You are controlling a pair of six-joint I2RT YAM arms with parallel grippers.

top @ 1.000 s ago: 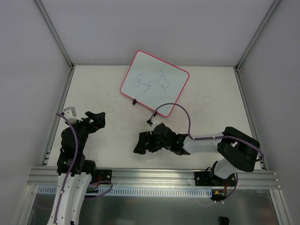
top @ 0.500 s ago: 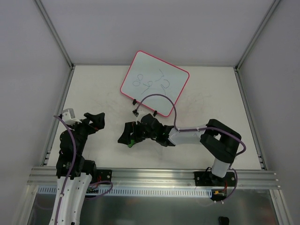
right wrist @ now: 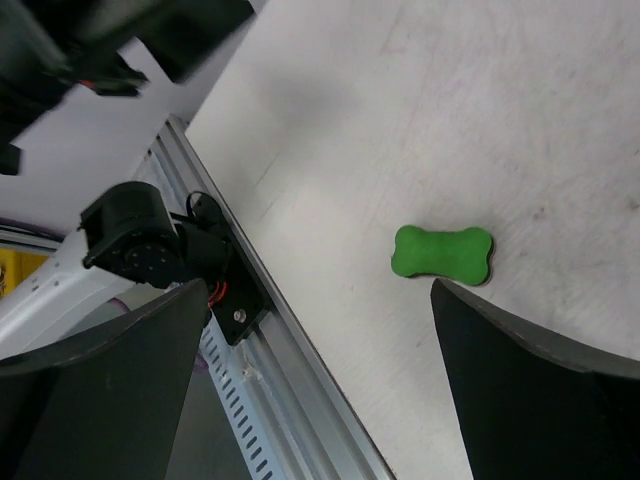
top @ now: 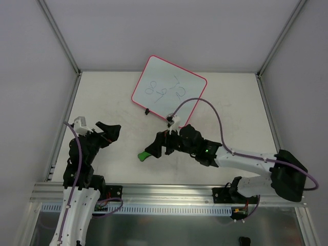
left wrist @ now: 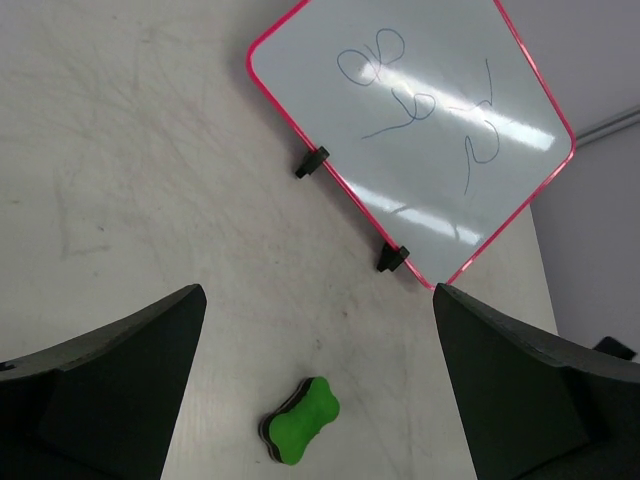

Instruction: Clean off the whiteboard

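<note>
Top external view: the whiteboard sits at 12 o'clock on the pale table, with dark scribbled numerals not yet wiped. Its long axis runs from 10 to 4 o'clock, and its footed long edge faces the arms. Whether it lies flat or leans back cannot be told. A green bone-shaped eraser lies loose near centre, just beside the right gripper, whose jaws stand wide and empty, rising away from it. The left gripper, also wide and empty, hangs at 8 o'clock, likely parked clear of the work. Left wrist view: the board is at 1 o'clock with two black clip feet on its near edge, and the eraser is at 6 o'clock, well apart. Right wrist view: the eraser rests untouched toward 3 o'clock just beyond the tip of the right-hand finger, its length running from one finger toward the other.
</note>
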